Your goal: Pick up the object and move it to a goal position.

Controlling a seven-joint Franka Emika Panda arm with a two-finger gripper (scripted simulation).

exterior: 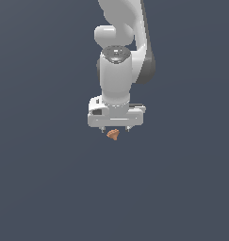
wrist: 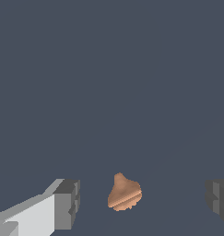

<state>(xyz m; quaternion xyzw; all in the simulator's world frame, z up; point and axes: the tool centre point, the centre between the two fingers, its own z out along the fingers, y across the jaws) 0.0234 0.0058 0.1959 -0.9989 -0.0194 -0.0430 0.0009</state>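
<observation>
The object (exterior: 113, 135) is a tiny orange-brown wedge-like lump lying on the dark grey surface. My white gripper (exterior: 115, 128) hangs straight over it, with the fingertips just above and to either side of it. In the wrist view the object (wrist: 124, 193) lies between the two grey pads (wrist: 68, 203), nearer one of them and touching neither. The jaws stand wide apart and hold nothing.
The white arm (exterior: 118, 56) rises from the gripper to the top of the exterior view. All around lies a plain dark grey surface (exterior: 45, 179).
</observation>
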